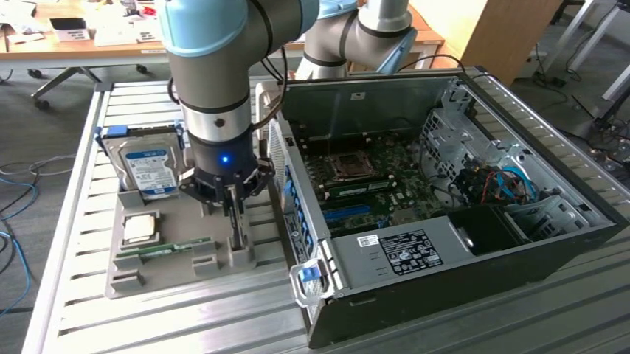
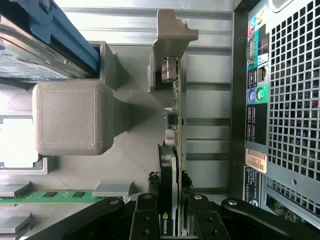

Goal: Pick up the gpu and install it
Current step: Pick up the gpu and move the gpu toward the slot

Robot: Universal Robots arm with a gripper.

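The gpu (image 2: 171,165) stands on its edge in a slot of the grey holder tray (image 1: 177,269), so it appears as a thin dark board with a black cooler. In the exterior view the gpu (image 1: 238,230) is a narrow dark strip below the arm. My gripper (image 2: 170,220) points straight down over it, one black finger against each face of the card, shut on it. In the exterior view the gripper (image 1: 234,206) sits low over the tray, just to the exterior view's left of the open computer case (image 1: 473,243). The card still rests in its slot.
On the tray are a hard drive (image 1: 147,168) with a blue-white label, a processor chip (image 1: 140,228) and a green memory stick (image 1: 165,248). The motherboard (image 1: 369,184) lies exposed inside the case. The case's perforated rear panel (image 2: 290,100) is close beside the card.
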